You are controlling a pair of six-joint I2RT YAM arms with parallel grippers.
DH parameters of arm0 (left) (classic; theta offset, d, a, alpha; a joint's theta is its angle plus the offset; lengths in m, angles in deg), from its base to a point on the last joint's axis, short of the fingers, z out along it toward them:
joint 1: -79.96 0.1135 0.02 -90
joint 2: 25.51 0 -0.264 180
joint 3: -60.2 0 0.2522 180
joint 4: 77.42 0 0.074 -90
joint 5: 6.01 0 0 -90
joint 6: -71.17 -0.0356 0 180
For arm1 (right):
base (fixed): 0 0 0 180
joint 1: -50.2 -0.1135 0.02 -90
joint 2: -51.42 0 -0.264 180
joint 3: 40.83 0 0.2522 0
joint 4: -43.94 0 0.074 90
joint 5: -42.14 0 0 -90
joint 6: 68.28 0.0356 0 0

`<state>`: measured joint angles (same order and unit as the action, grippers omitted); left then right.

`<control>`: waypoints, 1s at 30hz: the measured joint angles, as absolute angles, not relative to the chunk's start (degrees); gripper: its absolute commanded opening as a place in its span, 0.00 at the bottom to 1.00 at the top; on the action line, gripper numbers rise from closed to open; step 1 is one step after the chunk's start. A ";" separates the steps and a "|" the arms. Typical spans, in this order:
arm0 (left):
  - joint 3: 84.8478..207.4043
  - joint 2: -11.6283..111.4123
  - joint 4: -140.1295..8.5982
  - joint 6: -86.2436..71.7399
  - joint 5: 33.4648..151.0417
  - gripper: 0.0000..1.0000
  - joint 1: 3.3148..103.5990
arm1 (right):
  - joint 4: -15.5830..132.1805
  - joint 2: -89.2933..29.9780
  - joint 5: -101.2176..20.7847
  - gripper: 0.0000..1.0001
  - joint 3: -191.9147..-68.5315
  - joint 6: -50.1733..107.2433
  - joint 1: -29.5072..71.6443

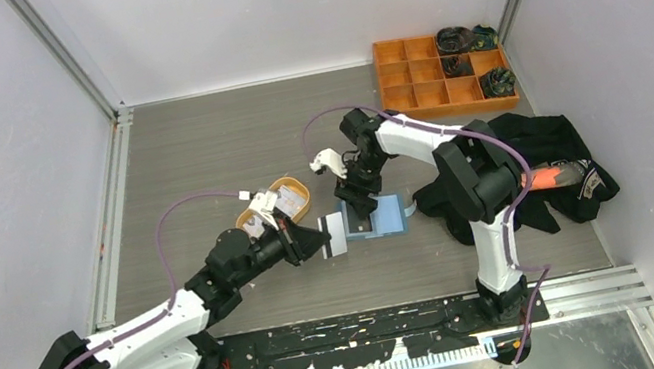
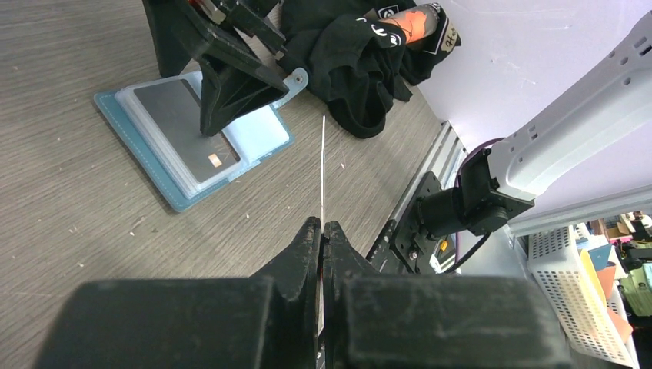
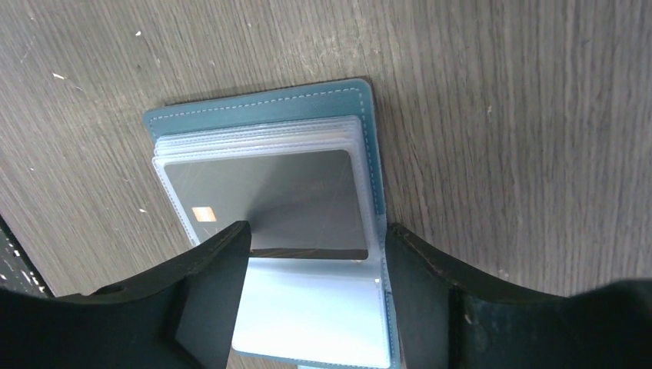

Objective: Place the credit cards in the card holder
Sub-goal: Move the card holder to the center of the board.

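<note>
The left arm (image 1: 155,326) stretches low and forward, left gripper (image 2: 323,231) pinched on a card (image 2: 322,165); the right arm (image 1: 439,149) folds down, right gripper (image 3: 315,250) spread open.

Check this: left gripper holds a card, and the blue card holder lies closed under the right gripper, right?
No, the card holder under the right gripper lies open, not closed; the right wrist view shows it. The left gripper does hold a card.

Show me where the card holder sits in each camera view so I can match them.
Top external: card holder at centre, under the right gripper.
Left wrist: upper left, beyond the held white card.
Right wrist: centre, between the fingers.
Shared landmark: the right gripper's black fingers over it.
</note>
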<state>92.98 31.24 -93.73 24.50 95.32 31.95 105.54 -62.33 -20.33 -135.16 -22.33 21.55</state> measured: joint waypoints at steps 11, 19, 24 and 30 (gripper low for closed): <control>88.90 29.71 -94.27 27.67 95.41 0.00 30.33 | 113.06 -64.12 -15.24 0.55 -138.66 -27.53 16.63; 88.07 28.61 -95.04 31.82 89.71 0.00 23.49 | 109.10 -58.40 -15.78 0.64 -135.47 -21.63 19.30; 88.07 32.18 -97.18 36.32 79.54 0.00 17.74 | 107.22 -38.57 -11.72 0.91 -123.65 -28.65 26.75; 89.64 39.76 -97.33 42.84 68.35 0.00 15.14 | 109.78 -24.69 -8.35 1.00 -114.09 -47.95 29.55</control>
<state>89.64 39.76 -97.33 42.84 68.35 15.14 109.78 -24.69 -8.35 -114.09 -47.95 29.55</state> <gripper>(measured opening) 0.009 0.991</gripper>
